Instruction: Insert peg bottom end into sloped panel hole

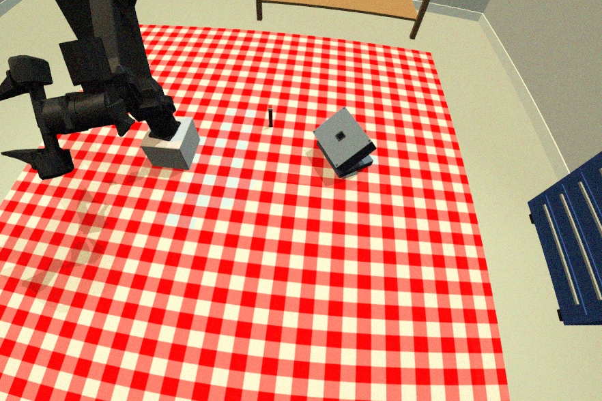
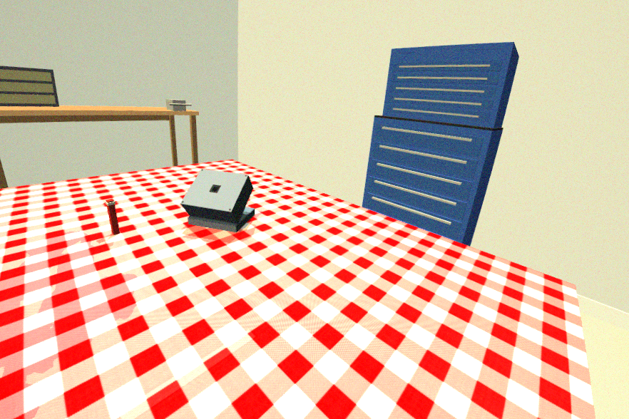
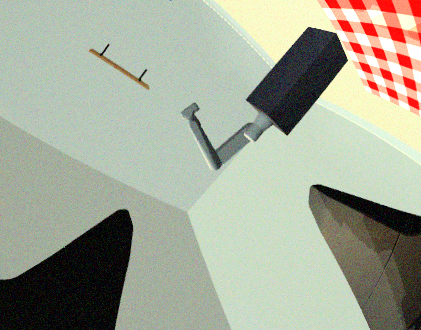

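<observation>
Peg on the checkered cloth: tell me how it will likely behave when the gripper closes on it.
The peg is tall and thin on a small base, so a sideways nudge would probably tip it. It looks straight and rigid, unlikely to bend. The open gripper is far from it.

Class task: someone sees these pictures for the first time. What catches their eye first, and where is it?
The red-and-white checked cloth dominates, covering the whole table. Near its middle a grey sloped panel shows one small dark hole, with a thin dark peg upright beside it, apart from it. At the left edge of the top view the black arm rises, its pincer open and holding nothing.
</observation>
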`<state>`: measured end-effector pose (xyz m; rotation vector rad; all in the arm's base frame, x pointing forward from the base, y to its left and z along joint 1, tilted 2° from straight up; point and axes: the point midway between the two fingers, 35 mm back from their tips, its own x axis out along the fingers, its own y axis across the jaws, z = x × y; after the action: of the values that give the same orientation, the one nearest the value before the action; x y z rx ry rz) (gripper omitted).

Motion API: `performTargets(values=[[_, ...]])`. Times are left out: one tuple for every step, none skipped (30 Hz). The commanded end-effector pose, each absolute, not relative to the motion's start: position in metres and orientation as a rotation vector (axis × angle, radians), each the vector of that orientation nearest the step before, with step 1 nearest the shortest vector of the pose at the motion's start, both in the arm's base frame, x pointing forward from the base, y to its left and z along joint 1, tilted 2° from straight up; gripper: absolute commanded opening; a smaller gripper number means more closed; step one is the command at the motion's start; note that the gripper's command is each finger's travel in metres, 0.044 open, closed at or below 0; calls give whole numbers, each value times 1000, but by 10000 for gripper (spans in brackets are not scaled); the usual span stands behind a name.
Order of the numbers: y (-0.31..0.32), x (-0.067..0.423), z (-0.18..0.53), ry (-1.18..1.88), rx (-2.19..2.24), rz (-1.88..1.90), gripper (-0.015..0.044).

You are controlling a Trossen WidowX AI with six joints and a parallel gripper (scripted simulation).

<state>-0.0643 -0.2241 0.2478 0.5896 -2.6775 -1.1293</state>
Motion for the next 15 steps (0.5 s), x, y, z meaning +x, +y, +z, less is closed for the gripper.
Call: performTargets(values=[[-225,-64,248,-2672,593,-1133,426],[-227,-62,248,-2654,603,-1145,440],[-229,-58,249,-2625,620,-1164,440],[-233,-54,249,-2589,639,-1186,440],[-236,-49,250,-2553,658,-1208,440],[-240,-45,250,-2516,676,-1228,440],[-243,-40,250,-2479,694,-1248,440],[-246,-36,251,-2442,711,-1267,440],[-249,-31,251,-2404,728,-1285,440],[-252,-26,251,-2366,744,-1303,440],[-255,-21,251,-2328,760,-1319,440],[-258,-16,251,-2289,775,-1335,440],[-261,-11,251,-2250,789,-1350,440],[-263,-6,251,-2212,803,-1364,440],[-266,0,251,-2172,816,-1378,440]])
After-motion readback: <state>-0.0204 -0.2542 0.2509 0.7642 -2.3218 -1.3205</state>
